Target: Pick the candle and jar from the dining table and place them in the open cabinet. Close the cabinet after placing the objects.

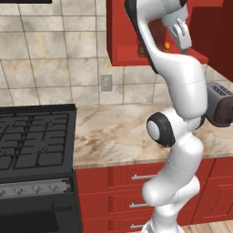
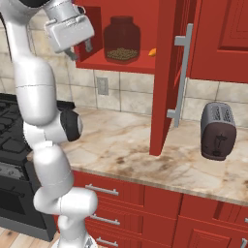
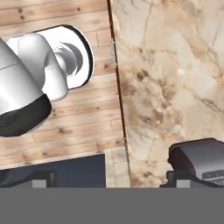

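Note:
The jar (image 2: 122,38), clear glass with tan grains at its bottom, stands on the shelf inside the red cabinet (image 2: 127,66). The cabinet door (image 2: 167,72) hangs wide open, and its silver bar handle (image 2: 181,72) faces the room. My gripper (image 2: 80,50) hovers just left of the cabinet opening, in front of its left wall, pointing down. It is open and holds nothing. In the left base view the gripper (image 1: 184,42) hangs before the cabinet (image 1: 122,45). The hand view has the fingertips (image 3: 39,181) far apart over the counter edge. The dining table is out of view.
A dark toaster (image 2: 218,130) stands on the marble counter (image 2: 126,140) right of the open door. A black stove (image 1: 34,136) borders the counter on the left. Red drawers (image 2: 121,193) run below. The small orange candle (image 2: 152,52) lies on the shelf beside the jar.

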{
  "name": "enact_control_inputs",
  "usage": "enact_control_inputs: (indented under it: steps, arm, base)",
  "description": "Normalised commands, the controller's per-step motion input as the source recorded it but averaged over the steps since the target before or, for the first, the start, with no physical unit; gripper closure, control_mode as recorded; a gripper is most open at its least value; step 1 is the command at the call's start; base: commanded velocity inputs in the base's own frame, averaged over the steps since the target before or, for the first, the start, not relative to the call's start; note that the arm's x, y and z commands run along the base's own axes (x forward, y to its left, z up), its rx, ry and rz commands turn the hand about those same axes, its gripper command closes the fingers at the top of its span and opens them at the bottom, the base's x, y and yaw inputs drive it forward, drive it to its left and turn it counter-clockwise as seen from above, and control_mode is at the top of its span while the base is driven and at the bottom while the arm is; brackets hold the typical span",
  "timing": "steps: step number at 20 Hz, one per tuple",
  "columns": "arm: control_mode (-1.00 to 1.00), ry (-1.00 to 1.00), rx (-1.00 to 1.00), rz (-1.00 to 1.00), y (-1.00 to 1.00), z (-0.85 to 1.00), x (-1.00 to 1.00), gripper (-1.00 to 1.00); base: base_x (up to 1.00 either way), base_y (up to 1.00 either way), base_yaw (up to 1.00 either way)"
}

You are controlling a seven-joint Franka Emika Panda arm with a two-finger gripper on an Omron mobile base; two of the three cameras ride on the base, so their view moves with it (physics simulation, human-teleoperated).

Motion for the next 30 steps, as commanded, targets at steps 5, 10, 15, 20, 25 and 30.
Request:
enact_control_inputs:
  steps: [5,10,15,20,25,30]
  arm:
    - [-1.00,0.46,-0.06,-0.12,0.07,0.00,-0.56,-1.00]
    - [-1.00,0.10,-0.03,-0.06,0.00,0.00,-0.39,-1.00]
    - [-1.00,-0.36,0.05,0.00,-0.01,-0.03,-0.66,-1.00]
    - [-1.00,-0.44,0.07,0.00,0.00,0.00,-0.58,-1.00]
    - [-1.00,-0.18,0.04,0.00,0.14,-0.03,-0.08,-1.00]
    - [-1.00,-0.12,0.07,0.02,0.23,-0.21,0.19,-1.00]
  base:
    - [0.00,0.00,0.00]
    - [0.00,0.00,0.00]
    - [0.00,0.00,0.00]
    - [0.00,0.00,0.00]
    - [0.00,0.00,0.00]
    - [0.00,0.00,0.00]
